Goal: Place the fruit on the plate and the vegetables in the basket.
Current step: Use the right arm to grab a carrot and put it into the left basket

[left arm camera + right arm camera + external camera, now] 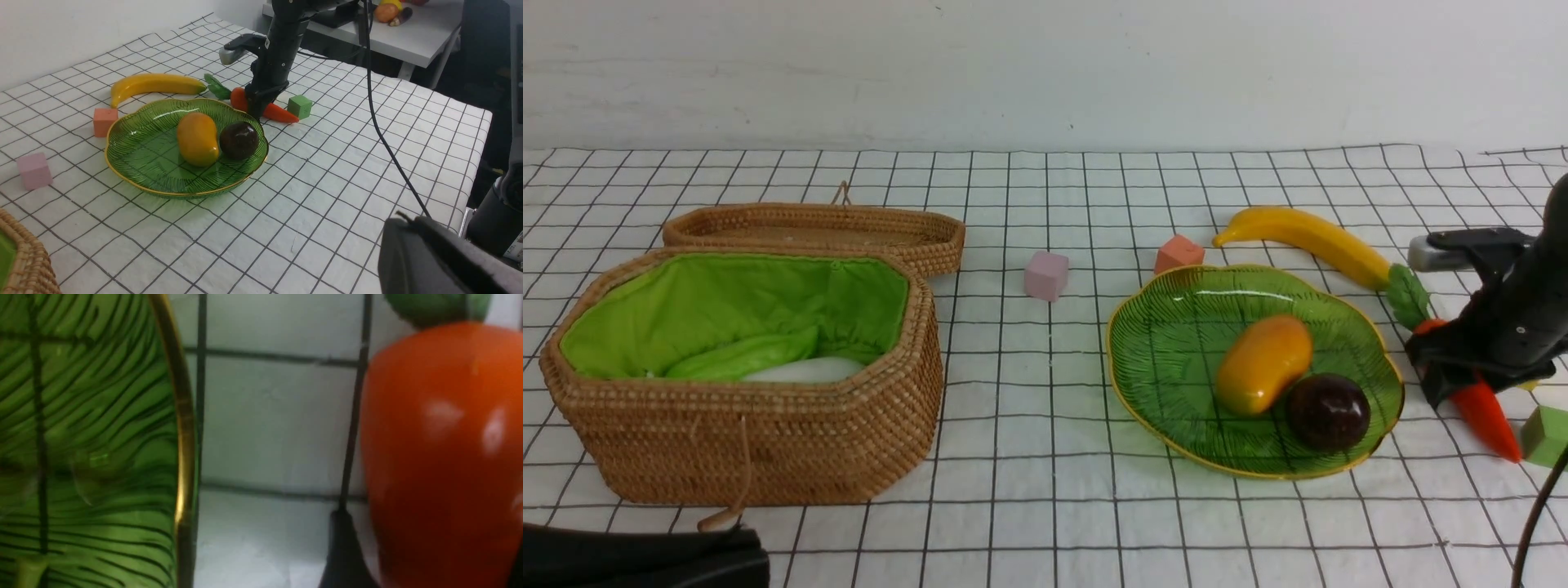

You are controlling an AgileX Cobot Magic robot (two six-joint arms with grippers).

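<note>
Decent room's seen on the counter [1013, 457] between basket [898, 408] and plate [1160, 351]. Gourd [747, 355] and radish [805, 370] are basketed, mango [1264, 363] and mangosteen [1329, 412] plated; beside it, the carrot [1486, 416]'s straddled by parted right fingers [345, 551], left fingers [711, 559] clenched.

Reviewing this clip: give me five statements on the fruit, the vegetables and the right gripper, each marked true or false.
1. The mango lies on the green dish. True.
2. The banana is inside the basket. False: it lies on the table beyond the dish.
3. The right gripper is at the carrot. True.
4. The radish is on the dish beside the mangosteen. False: it is in the basket.
5. The light green gourd is in the basket. True.
</note>
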